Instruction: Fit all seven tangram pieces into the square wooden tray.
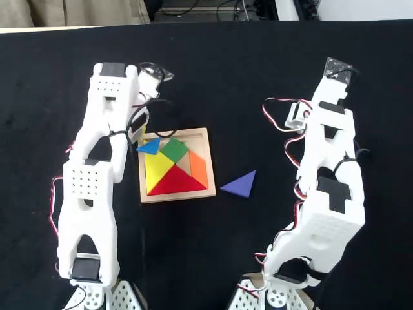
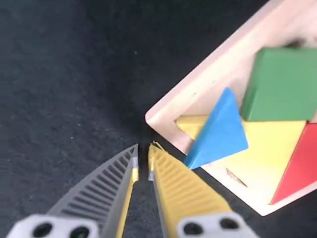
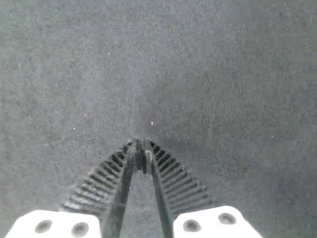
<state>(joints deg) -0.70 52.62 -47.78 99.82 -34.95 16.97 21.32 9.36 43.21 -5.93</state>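
The square wooden tray [image 1: 208, 163] lies mid-table and holds a green square [image 1: 175, 149], a yellow triangle [image 1: 156, 170], a red triangle [image 1: 177, 183] and an orange piece [image 1: 199, 170]. A small blue triangle [image 1: 150, 146] rests tilted over the tray's far-left corner, also seen as the blue triangle [image 2: 218, 131] propped on the tray rim [image 2: 208, 74]. My left gripper [image 2: 143, 150] sits slightly open and empty just outside that corner. A purple triangle [image 1: 240, 185] lies on the cloth right of the tray. My right gripper [image 3: 140, 147] is shut over bare cloth.
The table is covered by a black cloth [image 1: 226, 71]. The left arm [image 1: 97, 174] stretches along the tray's left side, and the right arm [image 1: 326, 187] stands well to the right of the purple triangle.
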